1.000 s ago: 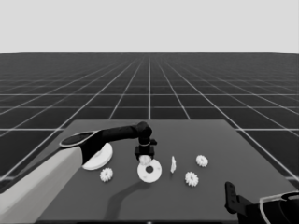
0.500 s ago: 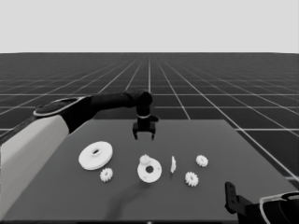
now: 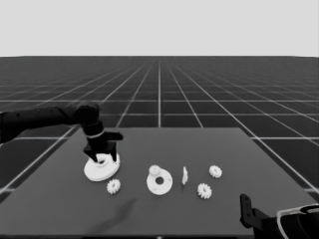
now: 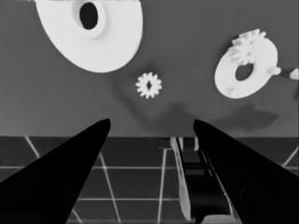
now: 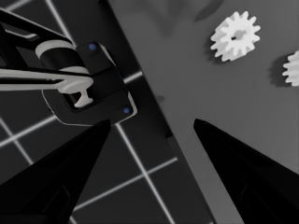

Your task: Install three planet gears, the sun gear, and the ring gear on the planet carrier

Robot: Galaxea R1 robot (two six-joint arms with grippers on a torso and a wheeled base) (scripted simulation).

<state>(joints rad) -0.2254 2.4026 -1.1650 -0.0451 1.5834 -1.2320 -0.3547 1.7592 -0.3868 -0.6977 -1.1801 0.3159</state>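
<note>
My left gripper [image 3: 102, 155] hangs open over the ring gear, the larger round part [image 3: 101, 170], at the table's left end; nothing is between its fingers [image 4: 152, 121]. The planet carrier, the smaller round part [image 3: 160, 184], lies mid-table with one planet gear [image 3: 155, 170] resting on its face beside the wide hole. The left wrist view shows the same pair, the carrier [image 4: 233, 81] and its gear [image 4: 248, 45]. A loose gear [image 3: 113, 186] lies between the two round parts. Two more gears [image 3: 215, 171] [image 3: 204, 190] lie to the right. My right gripper [image 3: 246, 209] is parked open at the lower right corner.
A thin white piece [image 3: 185, 175] stands just right of the smaller round part. The right wrist view shows the two right-hand gears [image 5: 235, 36] [image 5: 292, 68] near the table's edge, and dark machinery [image 5: 84, 79] with blue lights past that edge.
My left gripper rose from the smaller round part, leaving a gear on it, then swung left and came down over the larger round part. The right arm stayed put.
</note>
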